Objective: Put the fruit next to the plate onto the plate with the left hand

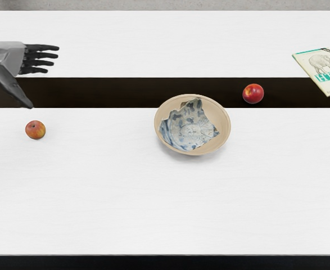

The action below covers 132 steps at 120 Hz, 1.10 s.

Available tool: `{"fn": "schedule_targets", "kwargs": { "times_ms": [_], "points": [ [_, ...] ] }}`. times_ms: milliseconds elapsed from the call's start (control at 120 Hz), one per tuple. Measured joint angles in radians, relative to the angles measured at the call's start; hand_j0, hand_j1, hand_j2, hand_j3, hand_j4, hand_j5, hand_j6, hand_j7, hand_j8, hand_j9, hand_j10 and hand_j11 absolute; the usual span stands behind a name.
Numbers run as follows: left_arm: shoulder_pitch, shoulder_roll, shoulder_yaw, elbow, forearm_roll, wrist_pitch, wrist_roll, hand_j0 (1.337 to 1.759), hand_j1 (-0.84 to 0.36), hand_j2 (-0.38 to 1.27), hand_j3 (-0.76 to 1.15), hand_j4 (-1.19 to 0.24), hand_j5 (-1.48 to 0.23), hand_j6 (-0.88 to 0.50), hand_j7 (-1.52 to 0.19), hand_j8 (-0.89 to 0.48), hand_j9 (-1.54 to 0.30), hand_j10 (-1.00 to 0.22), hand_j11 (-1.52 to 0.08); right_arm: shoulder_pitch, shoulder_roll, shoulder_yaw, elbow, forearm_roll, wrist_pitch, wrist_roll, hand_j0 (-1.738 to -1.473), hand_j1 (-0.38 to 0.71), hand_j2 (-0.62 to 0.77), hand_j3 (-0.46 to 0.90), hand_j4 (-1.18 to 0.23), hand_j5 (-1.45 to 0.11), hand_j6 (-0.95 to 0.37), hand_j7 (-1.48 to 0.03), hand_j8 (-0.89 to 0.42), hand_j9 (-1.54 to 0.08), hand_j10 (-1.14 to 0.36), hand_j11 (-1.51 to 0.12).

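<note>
Red apple [253, 93] beside plate [223, 119] rim, left hand [19, 58] well apart

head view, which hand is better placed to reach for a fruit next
Left. The left hand is the only one in view, open and empty, nearest the small orange-red apple; the round red apple beside the beige ceramic plate lies farther off.

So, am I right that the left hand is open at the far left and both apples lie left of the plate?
Not quite: the head view shows the orange apple left of the plate and the red apple to its right. The left hand is open at the far left, as you said.
</note>
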Motion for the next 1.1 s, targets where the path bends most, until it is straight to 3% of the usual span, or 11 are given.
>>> {"fn": "schedule_targets", "kwargs": {
  "times_ms": [383, 467, 567, 658, 742, 908, 958, 1100],
  "points": [
    [0.0, 0.024, -0.015, 0.014, 0.057, 0.0, -0.002, 1.658, 0.35, 0.0, 0.0, 0.0, 0.0, 0.0, 0.0, 0.0, 0.0, 0.0, 0.0, -0.032, 0.0, -0.002, 0.002, 0.0, 0.0, 0.0, -1.658, -0.32, 0.0, 0.0, -0.02, -0.03, -0.02, -0.03, -0.02, -0.03, -0.02, -0.03],
    [0.063, -0.047, -0.001, 0.064, 0.134, 0.0, -0.001, 1.658, 0.35, 0.0, 0.0, 0.0, 0.0, 0.0, 0.0, 0.0, 0.0, 0.0, 0.0, -0.033, 0.0, -0.002, 0.002, 0.0, 0.0, 0.001, -1.658, -0.32, 0.0, 0.0, -0.02, -0.03, -0.02, -0.03, -0.02, -0.03, -0.02, -0.03],
    [0.053, -0.051, 0.011, 0.149, 0.227, 0.0, 0.005, 1.658, 0.35, 0.0, 0.0, 0.0, 0.0, 0.0, 0.0, 0.0, 0.0, 0.0, 0.0, -0.033, 0.0, -0.002, 0.002, 0.0, 0.0, 0.001, -1.658, -0.32, 0.0, 0.0, -0.02, -0.03, -0.02, -0.03, -0.02, -0.03, -0.02, -0.03],
    [-0.008, -0.064, 0.019, 0.211, 0.32, 0.0, 0.012, 1.658, 0.35, 0.0, 0.0, 0.0, 0.0, 0.0, 0.0, 0.0, 0.0, 0.0, 0.0, -0.033, 0.0, -0.002, 0.002, 0.0, 0.0, 0.001, -1.658, -0.32, 0.0, 0.0, -0.02, -0.03, -0.02, -0.03, -0.02, -0.03, -0.02, -0.03],
    [-0.024, -0.123, 0.018, 0.237, 0.398, 0.0, 0.042, 1.658, 0.35, 0.0, 0.0, 0.0, 0.0, 0.0, 0.0, 0.0, 0.0, 0.0, 0.0, -0.033, 0.0, -0.002, 0.002, 0.0, 0.0, 0.0, -1.658, -0.32, 0.0, 0.0, -0.02, -0.03, -0.02, -0.03, -0.02, -0.03, -0.02, -0.03],
    [-0.058, -0.216, 0.037, 0.254, 0.449, 0.0, 0.171, 1.658, 0.35, 0.0, 0.0, 0.0, 0.0, 0.0, 0.0, 0.0, 0.0, 0.0, 0.0, -0.033, 0.0, -0.002, 0.002, 0.0, 0.0, 0.001, -1.658, -0.32, 0.0, 0.0, -0.02, -0.03, -0.02, -0.03, -0.02, -0.03, -0.02, -0.03],
    [-0.052, -0.279, 0.051, 0.255, 0.453, 0.0, 0.189, 1.658, 0.35, 0.0, 0.0, 0.0, 0.0, 0.0, 0.0, 0.0, 0.0, 0.0, 0.0, -0.033, 0.0, -0.002, 0.002, 0.0, 0.0, 0.001, -1.658, -0.32, 0.0, 0.0, -0.02, -0.03, -0.02, -0.03, -0.02, -0.03, -0.02, -0.03],
    [-0.012, -0.303, 0.069, 0.251, 0.448, 0.0, 0.211, 1.658, 0.35, 0.0, 0.0, 0.0, 0.0, 0.0, 0.0, 0.0, 0.0, 0.0, 0.0, -0.033, 0.0, -0.002, 0.002, 0.0, 0.0, 0.001, -1.658, -0.32, 0.0, 0.0, -0.02, -0.03, -0.02, -0.03, -0.02, -0.03, -0.02, -0.03]
  ]
}}
